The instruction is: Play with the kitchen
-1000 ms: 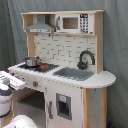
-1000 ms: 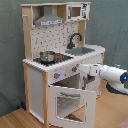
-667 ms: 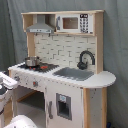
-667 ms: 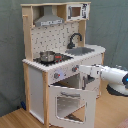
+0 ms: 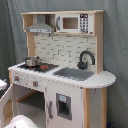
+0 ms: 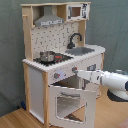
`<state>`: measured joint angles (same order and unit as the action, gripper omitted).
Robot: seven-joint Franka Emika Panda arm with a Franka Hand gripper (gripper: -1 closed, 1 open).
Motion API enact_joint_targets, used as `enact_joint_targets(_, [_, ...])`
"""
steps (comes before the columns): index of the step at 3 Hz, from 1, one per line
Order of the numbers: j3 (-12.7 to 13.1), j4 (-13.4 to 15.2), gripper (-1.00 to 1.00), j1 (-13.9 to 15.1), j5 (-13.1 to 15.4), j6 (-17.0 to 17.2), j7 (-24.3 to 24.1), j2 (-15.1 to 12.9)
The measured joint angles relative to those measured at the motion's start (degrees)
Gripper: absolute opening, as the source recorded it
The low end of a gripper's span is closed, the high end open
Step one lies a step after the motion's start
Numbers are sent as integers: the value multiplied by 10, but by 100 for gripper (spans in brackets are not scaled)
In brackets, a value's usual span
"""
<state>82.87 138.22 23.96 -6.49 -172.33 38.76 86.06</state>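
Observation:
The kitchen [image 5: 65,75] [image 6: 60,55] is a white and light-wood toy with a grey hood [image 5: 40,26], a black faucet [image 5: 85,59] over the sink [image 5: 74,73], and a small pot [image 5: 32,61] [image 6: 47,56] on the stovetop. Its windowed oven door [image 6: 70,102] stands open. In the second exterior view my white arm reaches in from the right, and the gripper [image 6: 81,75] is just under the knob panel [image 6: 75,69], at the top of the oven opening. In the first exterior view only white arm parts [image 5: 21,121] show at the lower left.
A grey curtain [image 5: 115,45] hangs behind the kitchen. A wooden floor [image 6: 20,120] lies in front of it in the second exterior view. A toy microwave [image 5: 75,23] sits on the top shelf. The open door juts out into the space in front of the oven.
In the second exterior view the arm has eased slightly lower and nearer the oven opening. In the first exterior view less of the arm shows at the left edge. The kitchen looks unchanged.

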Motion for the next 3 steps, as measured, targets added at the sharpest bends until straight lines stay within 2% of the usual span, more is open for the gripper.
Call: enact_joint_targets(3, [28,-55,100,-24,1,40,-178,5])
